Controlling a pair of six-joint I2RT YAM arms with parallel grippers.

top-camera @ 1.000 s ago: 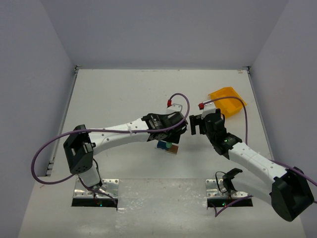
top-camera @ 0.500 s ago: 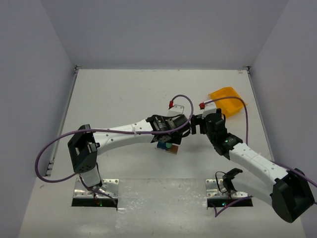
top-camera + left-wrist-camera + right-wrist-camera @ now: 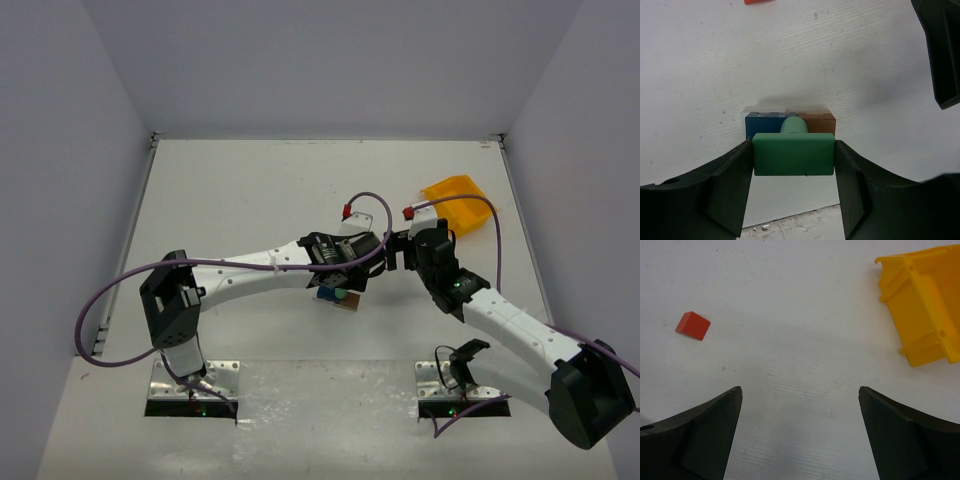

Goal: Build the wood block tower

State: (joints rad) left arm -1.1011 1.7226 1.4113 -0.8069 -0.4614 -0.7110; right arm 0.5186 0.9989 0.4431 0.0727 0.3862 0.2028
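Though apart, red block (image 3: 692,325), yellow bin (image 3: 925,305)

Had a green block (image 3: 793,154), blue block (image 3: 760,122), brown block (image 3: 817,123), red block (image 3: 692,325); bin (image 3: 922,305) was yellow, table (image 3: 790,365) plain white, fingers (image 3: 700,440) black.

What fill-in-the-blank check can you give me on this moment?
The left gripper is ____ on the green block. The right gripper is ____, holding nothing. In the right wrist view, the red block lies ____ of the yellow bin.
Missing words: shut, open, left.
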